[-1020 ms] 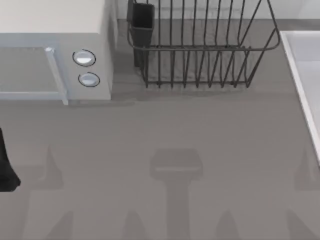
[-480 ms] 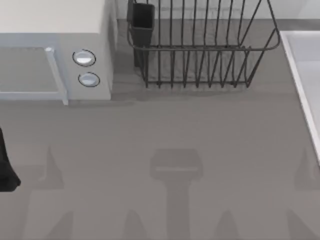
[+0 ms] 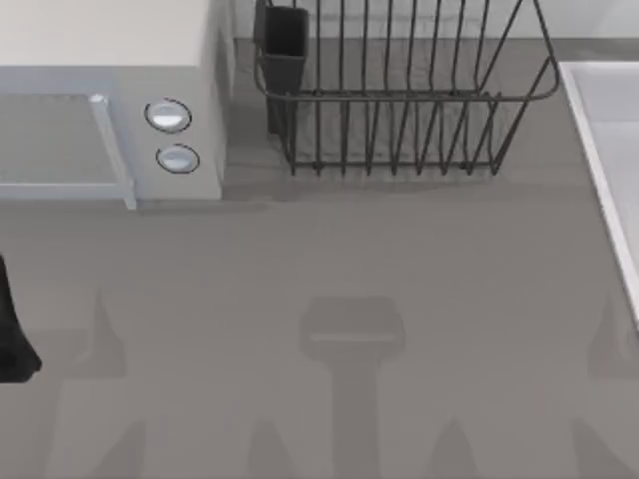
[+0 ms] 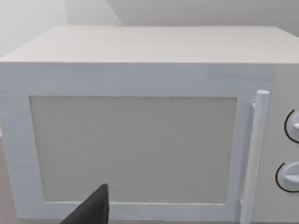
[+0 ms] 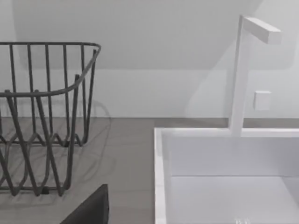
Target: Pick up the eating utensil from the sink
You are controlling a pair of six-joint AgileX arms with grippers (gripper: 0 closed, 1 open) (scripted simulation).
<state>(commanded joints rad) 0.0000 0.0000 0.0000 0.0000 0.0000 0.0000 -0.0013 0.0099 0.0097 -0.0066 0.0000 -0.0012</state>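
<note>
The sink [image 3: 591,140] is a pale basin with a whitish rim at the top view's right edge. In the right wrist view the sink's rim [image 5: 160,177] lies close ahead, with a white tap [image 5: 237,79] standing at its back wall. The eating utensil is out of view. A dark part of my right gripper [image 5: 91,211] shows low in the right wrist view, short of the sink and beside its near corner. My left arm [image 3: 10,334] is parked at the table's left edge, and a dark part of my left gripper [image 4: 92,212] faces the white box.
A white microwave-like box [image 3: 100,60] with two round knobs stands at the back left, its door [image 4: 133,149] filling the left wrist view. A dark wire dish rack [image 3: 399,100] with a black cup [image 3: 285,45] stands at the back middle, left of the sink. Grey tabletop [image 3: 329,259] lies in front.
</note>
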